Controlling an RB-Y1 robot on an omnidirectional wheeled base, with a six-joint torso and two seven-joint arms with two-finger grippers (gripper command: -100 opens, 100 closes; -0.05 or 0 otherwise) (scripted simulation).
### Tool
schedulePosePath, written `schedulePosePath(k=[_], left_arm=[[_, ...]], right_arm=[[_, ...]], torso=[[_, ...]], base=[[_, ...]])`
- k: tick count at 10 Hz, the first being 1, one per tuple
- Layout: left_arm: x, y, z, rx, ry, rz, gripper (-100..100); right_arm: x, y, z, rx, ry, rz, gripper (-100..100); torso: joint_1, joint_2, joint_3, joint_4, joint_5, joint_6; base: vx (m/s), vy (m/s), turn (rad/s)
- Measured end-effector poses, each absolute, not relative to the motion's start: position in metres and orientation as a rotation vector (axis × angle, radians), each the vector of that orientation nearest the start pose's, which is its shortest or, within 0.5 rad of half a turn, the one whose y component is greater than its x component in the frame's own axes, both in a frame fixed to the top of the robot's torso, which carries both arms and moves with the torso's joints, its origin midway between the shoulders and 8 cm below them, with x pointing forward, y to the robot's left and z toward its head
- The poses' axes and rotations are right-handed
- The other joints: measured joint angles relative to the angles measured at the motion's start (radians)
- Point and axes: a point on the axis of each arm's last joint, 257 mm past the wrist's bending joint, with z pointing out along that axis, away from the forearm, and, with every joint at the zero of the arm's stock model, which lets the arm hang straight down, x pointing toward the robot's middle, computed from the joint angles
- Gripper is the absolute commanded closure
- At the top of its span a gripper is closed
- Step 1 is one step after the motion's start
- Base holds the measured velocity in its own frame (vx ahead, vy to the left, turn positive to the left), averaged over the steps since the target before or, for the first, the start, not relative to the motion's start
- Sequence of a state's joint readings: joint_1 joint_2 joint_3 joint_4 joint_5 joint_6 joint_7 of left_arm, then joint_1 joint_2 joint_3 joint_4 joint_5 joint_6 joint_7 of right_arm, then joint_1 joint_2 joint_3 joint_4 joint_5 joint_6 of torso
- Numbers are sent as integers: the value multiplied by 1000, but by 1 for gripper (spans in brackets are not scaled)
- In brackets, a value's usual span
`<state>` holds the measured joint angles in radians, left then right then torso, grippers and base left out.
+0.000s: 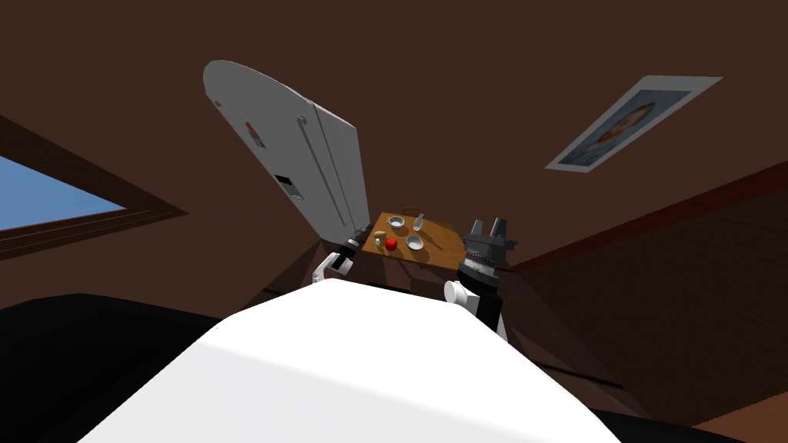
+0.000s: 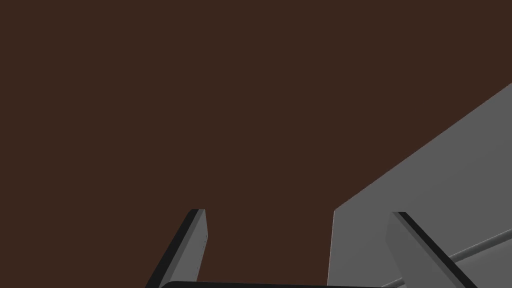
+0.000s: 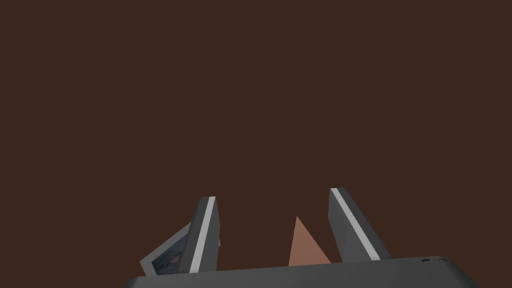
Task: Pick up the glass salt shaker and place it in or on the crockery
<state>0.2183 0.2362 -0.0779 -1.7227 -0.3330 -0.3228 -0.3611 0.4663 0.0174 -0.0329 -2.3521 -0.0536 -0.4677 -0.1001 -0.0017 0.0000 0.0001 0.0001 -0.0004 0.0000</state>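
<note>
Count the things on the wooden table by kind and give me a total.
pale bowls: 2
salt shaker: 1
red round item: 1
tan lump: 1
upright white item: 1
Total: 6, leaving out a small dark shape at the far edge of the table, too small to name.

matt wooden table (image 1: 442,248), smooth pale bowl (image 1: 415,243)

No lettering can be read anywhere in these views. A small red-and-grey sticker (image 1: 255,133) on the tall white round-topped refrigerator (image 1: 292,150), upper left of centre in the head view, is too small to make out. The white-bordered framed portrait (image 1: 632,123) at upper right shows a blurred face and no legible words.
</note>
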Motion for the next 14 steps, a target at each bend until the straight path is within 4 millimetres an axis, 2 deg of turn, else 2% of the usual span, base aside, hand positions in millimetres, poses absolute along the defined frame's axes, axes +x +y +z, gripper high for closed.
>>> schedulePosePath(k=[6, 14], left_arm=[[488, 241, -249, -295, 1519, -601, -100], [497, 265, -317, -294, 1684, -475, -100]], right_arm=[[332, -291, 61, 673, 487, 1426, 0], [332, -291, 61, 673, 487, 1426, 0]], torso=[[0, -1, 0, 0, 0, 0], [0, -1, 0, 0, 0, 0]], base=[[3, -27, -31], [9, -26, -31]])
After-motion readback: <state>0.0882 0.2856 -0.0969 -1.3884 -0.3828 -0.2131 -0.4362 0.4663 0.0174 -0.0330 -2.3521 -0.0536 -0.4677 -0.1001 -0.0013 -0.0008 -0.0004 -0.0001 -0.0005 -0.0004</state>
